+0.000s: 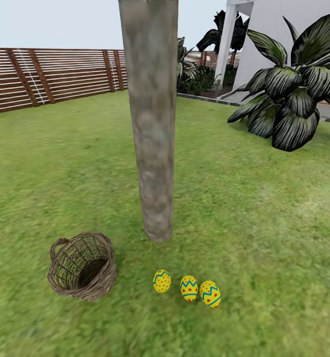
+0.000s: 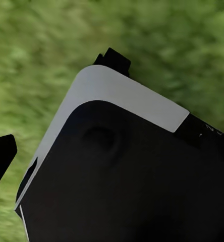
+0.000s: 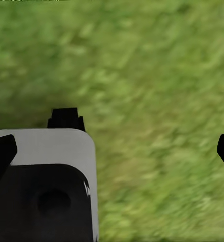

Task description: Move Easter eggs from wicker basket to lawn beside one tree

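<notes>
Eggs in a row by tree | basket tipped, emptied | our right gripper spread wide; left fingers: cannot tell

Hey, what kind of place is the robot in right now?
It looks like a fenced back garden beside a house: a wide lawn, a brown slatted fence along the far edge, a tree trunk in the grass, and a white wall behind a broad-leaved plant.

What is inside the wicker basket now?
The wicker basket lies tipped, its visible inside holding no egg; its deepest part is dark. Three Easter eggs lie on the lawn.
</notes>
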Tool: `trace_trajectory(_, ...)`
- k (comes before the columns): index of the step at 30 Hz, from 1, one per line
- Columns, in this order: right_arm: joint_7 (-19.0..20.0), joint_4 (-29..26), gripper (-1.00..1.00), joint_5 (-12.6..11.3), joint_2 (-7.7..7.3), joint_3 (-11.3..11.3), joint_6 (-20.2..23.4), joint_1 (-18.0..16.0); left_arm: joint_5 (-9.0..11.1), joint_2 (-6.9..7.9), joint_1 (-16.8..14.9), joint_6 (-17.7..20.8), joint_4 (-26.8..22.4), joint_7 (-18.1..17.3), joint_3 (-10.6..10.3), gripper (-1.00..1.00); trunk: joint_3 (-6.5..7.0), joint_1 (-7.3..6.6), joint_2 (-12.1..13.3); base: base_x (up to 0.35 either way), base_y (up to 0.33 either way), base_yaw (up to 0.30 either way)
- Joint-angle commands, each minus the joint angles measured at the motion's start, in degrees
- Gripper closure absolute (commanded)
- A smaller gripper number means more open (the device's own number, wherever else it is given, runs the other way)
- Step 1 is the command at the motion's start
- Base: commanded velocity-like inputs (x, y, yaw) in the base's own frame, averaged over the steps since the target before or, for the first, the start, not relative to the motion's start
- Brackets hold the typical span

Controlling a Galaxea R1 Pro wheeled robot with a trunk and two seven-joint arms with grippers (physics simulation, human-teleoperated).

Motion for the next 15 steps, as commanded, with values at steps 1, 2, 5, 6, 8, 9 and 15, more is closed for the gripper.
trace_trajectory(1,-0.1,0.0,-1.0,-0.5,0.01,0.5,-0.1,0.0,0.6,0.11,0.0,0.2,0.1,-0.1,-0.5,-1.0,0.04,0.0,0.0,0.0,0.0,-0.111)
trace_trajectory(2,-0.1,0.0,-1.0,-0.5,0.02,0.5,-0.1,0.0,0.6,0.19,0.0,0.2,0.1,-0.1,-0.5,-1.0,0.12,0.0,0.0,0.0,0.0,-0.107)
trace_trajectory(5,-0.1,0.0,-1.0,-0.5,0.02,0.5,-0.1,0.0,0.6,0.82,0.0,0.2,0.1,-0.1,-0.5,-1.0,0.36,0.0,0.0,0.0,0.0,-0.09)
trace_trajectory(6,-0.1,0.0,-1.0,-0.5,0.02,0.5,-0.1,0.0,0.7,1.2,0.0,0.2,0.1,-0.1,-0.5,-1.0,0.44,0.0,0.0,0.0,0.0,-0.076)
trace_trajectory(8,-0.1,0.0,-1.0,-0.5,0.02,0.5,-0.1,0.0,0.7,2.07,0.0,0.2,0.2,-0.1,-0.5,-1.0,0.6,0.0,0.0,0.0,0.0,-0.067)
trace_trajectory(9,-0.1,0.0,-1.0,-0.5,0.02,0.5,-0.1,0.0,0.7,2.3,0.0,0.2,0.3,-0.1,-0.5,-1.0,0.68,0.0,0.0,0.0,0.0,-0.044)
trace_trajectory(15,-0.1,0.0,-1.0,-0.5,0.02,0.5,-0.1,0.0,0.7,3.45,0.0,0.2,0.3,-0.1,-0.5,-1.0,1.17,0.0,0.0,0.0,0.0,-0.009)
